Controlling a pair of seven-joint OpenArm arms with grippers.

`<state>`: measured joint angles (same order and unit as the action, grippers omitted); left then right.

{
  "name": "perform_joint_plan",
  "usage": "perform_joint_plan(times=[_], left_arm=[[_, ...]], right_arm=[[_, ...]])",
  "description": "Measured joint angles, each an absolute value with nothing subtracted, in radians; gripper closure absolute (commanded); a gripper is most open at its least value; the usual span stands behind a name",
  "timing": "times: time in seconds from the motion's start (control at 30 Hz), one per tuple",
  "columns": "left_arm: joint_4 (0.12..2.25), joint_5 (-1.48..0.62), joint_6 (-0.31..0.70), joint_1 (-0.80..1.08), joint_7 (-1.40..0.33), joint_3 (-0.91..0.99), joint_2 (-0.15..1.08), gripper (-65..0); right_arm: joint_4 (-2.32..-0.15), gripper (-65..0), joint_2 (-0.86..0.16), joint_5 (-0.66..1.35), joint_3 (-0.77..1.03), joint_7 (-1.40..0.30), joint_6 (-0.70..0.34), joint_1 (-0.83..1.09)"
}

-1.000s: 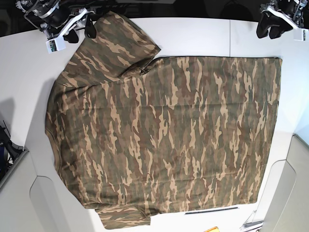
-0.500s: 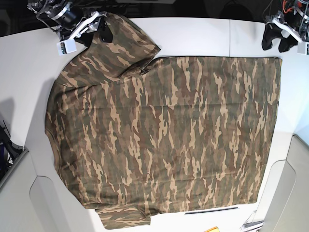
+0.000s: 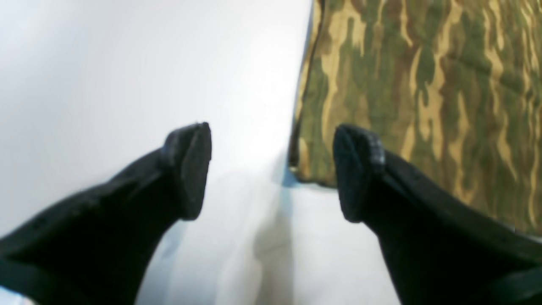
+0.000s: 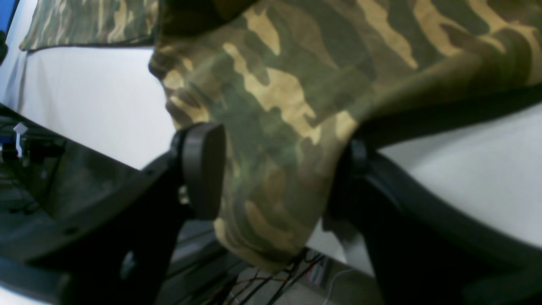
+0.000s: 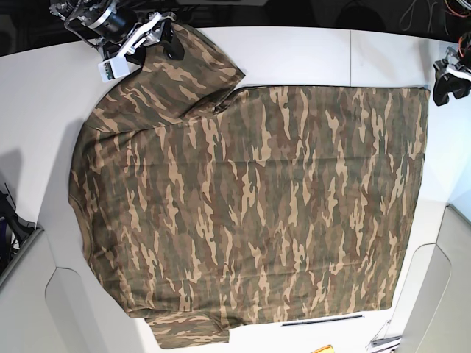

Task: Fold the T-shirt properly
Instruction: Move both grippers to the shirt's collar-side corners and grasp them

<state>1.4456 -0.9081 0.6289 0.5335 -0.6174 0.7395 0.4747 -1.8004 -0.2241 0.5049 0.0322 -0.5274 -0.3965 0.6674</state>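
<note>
The T-shirt (image 5: 250, 206) lies spread flat on my white table (image 5: 294, 55); it's soft and limp, so I'd grab hems. My right gripper (image 4: 275, 169) straddles the sleeve edge, jaws apart, unclosed. My left gripper (image 3: 271, 169) gapes empty beside the bottom hem corner.

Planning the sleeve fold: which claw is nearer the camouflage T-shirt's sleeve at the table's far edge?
Right. The right claw straddles the sleeve of the brown, tan and olive camouflage cloth T-shirt, jaws open. The left claw hovers open off the hem corner, opposite end.
</note>
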Motion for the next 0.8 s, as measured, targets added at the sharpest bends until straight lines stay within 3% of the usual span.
perform_joint_plan(times=[0.6,0.67,0.8], left_arm=[[1.389,-0.96,0.706,0.503,-0.589,0.463,0.468,-46.3],[1.389,-0.96,0.706,0.504,-0.59,0.462,0.468,-38.7],[1.386,-0.946,0.703,0.505,-0.614,0.461,0.468,-8.1]], right_arm=[[-1.8,-36.0,-0.224,0.505,0.032,-0.518,-0.397,0.667],[-1.8,-31.3,-0.224,0.505,0.032,-0.519,-0.397,0.667],[-1.794,-3.5,-0.224,0.496,0.032,-0.529,-0.385,0.668]])
